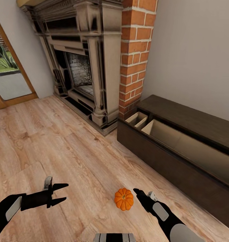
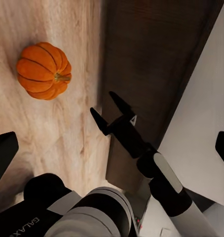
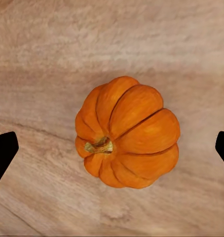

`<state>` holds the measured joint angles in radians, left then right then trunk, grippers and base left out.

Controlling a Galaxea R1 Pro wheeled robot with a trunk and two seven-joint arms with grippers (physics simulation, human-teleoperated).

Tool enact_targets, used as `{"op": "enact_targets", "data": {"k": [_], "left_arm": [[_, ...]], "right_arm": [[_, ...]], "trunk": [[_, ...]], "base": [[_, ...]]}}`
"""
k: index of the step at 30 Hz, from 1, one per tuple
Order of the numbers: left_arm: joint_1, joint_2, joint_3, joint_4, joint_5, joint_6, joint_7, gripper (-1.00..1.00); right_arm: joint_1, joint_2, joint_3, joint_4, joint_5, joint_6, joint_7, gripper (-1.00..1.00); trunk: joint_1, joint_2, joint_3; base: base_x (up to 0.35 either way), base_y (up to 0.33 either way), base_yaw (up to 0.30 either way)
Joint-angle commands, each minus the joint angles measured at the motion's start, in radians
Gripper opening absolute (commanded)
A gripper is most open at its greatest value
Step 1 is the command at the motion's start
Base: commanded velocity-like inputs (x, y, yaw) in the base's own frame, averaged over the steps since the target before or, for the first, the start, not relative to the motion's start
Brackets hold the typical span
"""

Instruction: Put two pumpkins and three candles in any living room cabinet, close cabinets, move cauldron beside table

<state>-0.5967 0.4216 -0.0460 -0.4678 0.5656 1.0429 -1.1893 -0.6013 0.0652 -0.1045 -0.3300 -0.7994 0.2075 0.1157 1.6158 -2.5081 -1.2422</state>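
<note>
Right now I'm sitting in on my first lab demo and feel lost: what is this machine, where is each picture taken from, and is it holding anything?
It is a simulated wheeled robot with two arms. The head camera looks down at a wooden floor: the left gripper and right gripper are both open and hold nothing. A small orange pumpkin lies on the floor beside the right gripper. The right wrist camera looks straight at that pumpkin; the left wrist camera also sees it, along with the right gripper. The dark cabinet stands open, near a fireplace.
</note>
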Motion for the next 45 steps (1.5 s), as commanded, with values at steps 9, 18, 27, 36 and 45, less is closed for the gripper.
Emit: {"op": "enact_targets", "data": {"k": [9, 18, 27, 36, 45], "left_arm": [[0.000, 0.003, -0.002, 0.000, 0.000, 0.000, -0.006, 1.00], [0.000, 0.004, -0.002, 0.000, -0.001, 0.000, -0.006, 1.00], [0.000, 0.004, -0.002, 0.000, -0.001, 0.000, -0.006, 1.00], [0.000, 0.005, -0.002, 0.000, -0.001, 0.000, -0.007, 1.00], [0.000, 0.005, -0.002, 0.000, -0.001, 0.000, -0.006, 1.00]], "right_arm": [[0.000, -0.001, 0.121, -0.004, -0.001, 0.001, 0.025, 1.00], [0.000, -0.005, 0.126, -0.004, -0.002, -0.001, 0.027, 1.00], [0.000, -0.007, 0.126, -0.004, -0.003, -0.003, 0.027, 1.00], [0.000, -0.007, 0.126, -0.004, -0.003, -0.003, 0.027, 1.00], [0.000, -0.006, 0.126, -0.004, -0.003, -0.004, 0.027, 1.00]], "trunk": [[0.004, -0.002, -0.035], [0.008, -0.004, -0.070], [0.012, -0.006, -0.105], [0.016, -0.008, -0.139], [0.017, -0.009, -0.143]], "base": [[0.000, 0.000, 0.000], [0.000, 0.000, 0.000], [0.000, 0.000, 0.000], [0.000, 0.000, 0.000], [0.007, 0.002, 0.000]]}}
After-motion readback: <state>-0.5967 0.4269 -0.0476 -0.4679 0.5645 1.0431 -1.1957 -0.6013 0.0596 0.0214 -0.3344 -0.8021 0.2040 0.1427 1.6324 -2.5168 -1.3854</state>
